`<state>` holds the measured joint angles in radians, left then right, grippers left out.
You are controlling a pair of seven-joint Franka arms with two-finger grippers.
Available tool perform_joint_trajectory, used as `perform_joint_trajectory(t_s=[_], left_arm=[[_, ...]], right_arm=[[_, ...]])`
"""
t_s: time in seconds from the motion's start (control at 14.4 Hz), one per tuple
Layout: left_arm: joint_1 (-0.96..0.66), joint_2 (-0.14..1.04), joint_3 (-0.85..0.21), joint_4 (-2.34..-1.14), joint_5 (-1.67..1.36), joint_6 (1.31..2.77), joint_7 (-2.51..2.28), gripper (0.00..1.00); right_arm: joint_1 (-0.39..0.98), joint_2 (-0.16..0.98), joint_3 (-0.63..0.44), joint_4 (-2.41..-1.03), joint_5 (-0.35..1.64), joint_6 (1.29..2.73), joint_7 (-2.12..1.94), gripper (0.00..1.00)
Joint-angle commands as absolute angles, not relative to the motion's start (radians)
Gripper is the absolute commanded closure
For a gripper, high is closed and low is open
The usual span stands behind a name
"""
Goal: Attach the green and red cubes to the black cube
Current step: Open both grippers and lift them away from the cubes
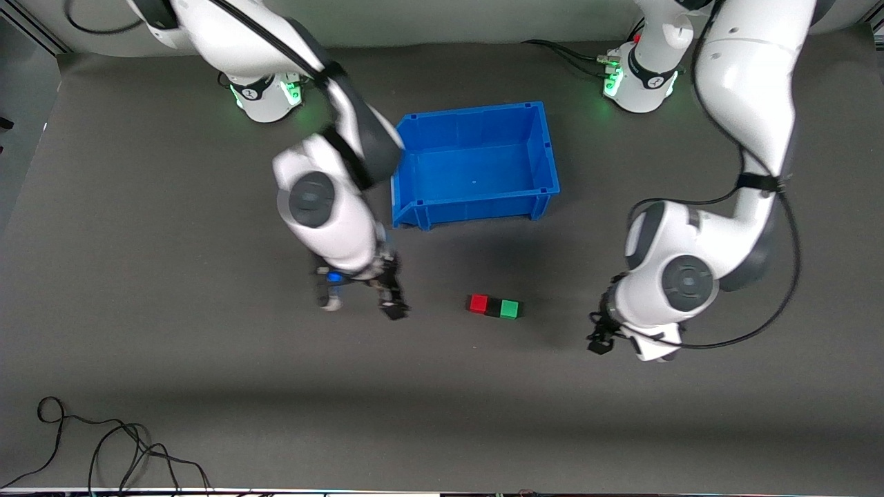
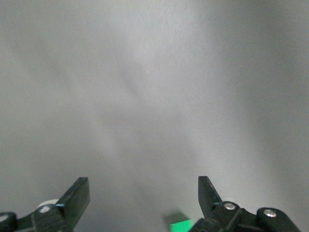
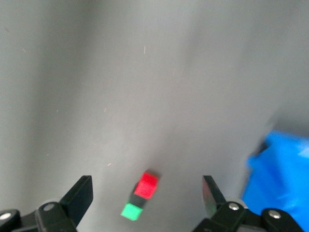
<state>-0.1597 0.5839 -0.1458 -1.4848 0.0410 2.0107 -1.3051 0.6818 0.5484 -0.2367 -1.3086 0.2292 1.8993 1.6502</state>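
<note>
The red cube [image 1: 478, 304], the black cube [image 1: 493, 306] and the green cube [image 1: 510, 308] lie in one row on the grey mat, touching, with the black one in the middle. My right gripper [image 1: 359, 302] is open and empty over the mat, beside the row toward the right arm's end. Its wrist view shows the red cube [image 3: 147, 185], the black cube [image 3: 137, 199] and the green cube [image 3: 131, 211] below its open gripper [image 3: 146, 184]. My left gripper [image 1: 625, 345] is open and empty over the mat toward the left arm's end. Its wrist view [image 2: 142, 187] shows only the green cube [image 2: 181, 225].
A blue bin [image 1: 476, 205] stands empty on the mat, farther from the front camera than the cubes; its corner shows in the right wrist view [image 3: 280, 179]. Loose black cables [image 1: 103, 449] lie at the mat's near edge toward the right arm's end.
</note>
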Motion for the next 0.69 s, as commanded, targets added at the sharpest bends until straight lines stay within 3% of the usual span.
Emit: perform_joint_trajectory(t_s=[0.0, 0.28, 0.49, 0.62], left_arm=[[-0.077, 0.404, -0.149, -1.659, 0.055, 2.000, -1.003, 0.00], [0.004, 0.283, -0.147, -1.735, 0.055, 1.954, -0.636, 0.00], [0.058, 0.192, -0.149, -1.735, 0.054, 1.808, -0.377, 0.00], [0.075, 0.160, -0.147, -1.730, 0.043, 1.752, -0.244, 0.00]], right_arm=[[0.692, 0.421, -0.322, -1.359, 0.206, 1.748, 1.403, 0.00], [0.639, 0.232, -0.359, -1.475, 0.091, 1.689, 1.084, 0.00], [0.417, 0.096, -0.199, -1.572, 0.043, 1.680, 0.816, 0.00], [0.231, 0.062, -0.057, -1.569, 0.002, 1.631, 0.622, 0.00]])
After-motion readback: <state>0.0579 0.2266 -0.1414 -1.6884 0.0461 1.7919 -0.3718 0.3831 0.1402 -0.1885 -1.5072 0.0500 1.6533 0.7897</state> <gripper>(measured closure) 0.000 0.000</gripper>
